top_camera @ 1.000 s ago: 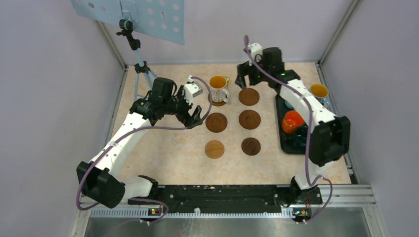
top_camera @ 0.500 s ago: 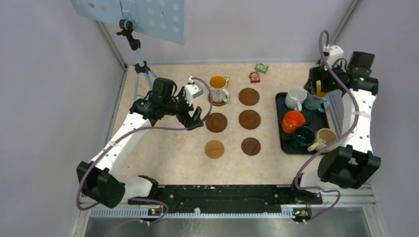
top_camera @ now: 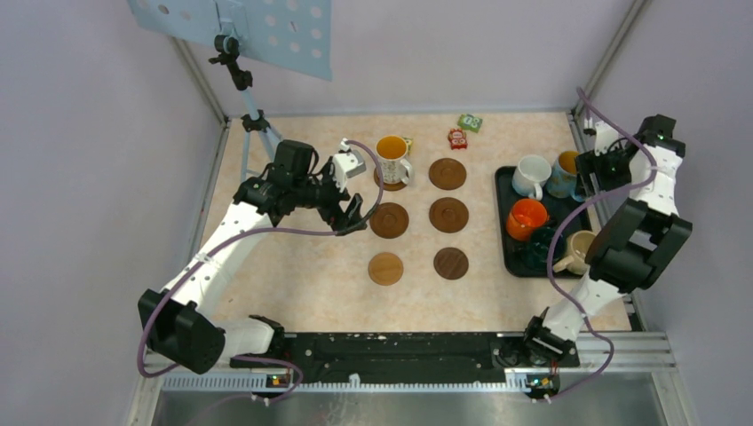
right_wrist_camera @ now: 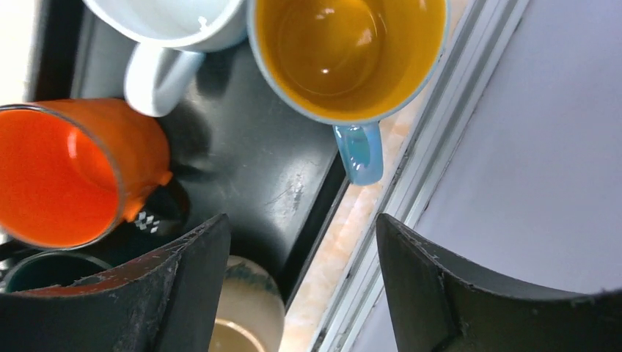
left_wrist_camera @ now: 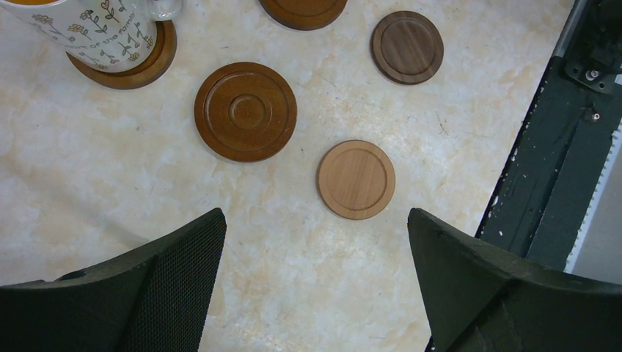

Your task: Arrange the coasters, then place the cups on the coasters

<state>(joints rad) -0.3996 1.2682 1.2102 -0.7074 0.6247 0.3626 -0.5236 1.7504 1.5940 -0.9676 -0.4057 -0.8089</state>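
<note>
Six brown coasters lie in two columns mid-table. The back-left coaster carries the white patterned cup; the other coasters are bare. My left gripper hangs open and empty just left of the middle-left coaster. The light coaster lies ahead of the left gripper. My right gripper is open above the tray's right rim, near the light blue cup. Its handle points toward the right gripper, which holds nothing.
The black tray holds white, orange, dark green and beige cups. Green and red packets lie at the back. A tripod stands back left. The side wall and metal frame run close on the right.
The right arm swung from the back-right coaster to the tray's right side and folded back; its jaws narrowed a little. The left arm stayed still.
</note>
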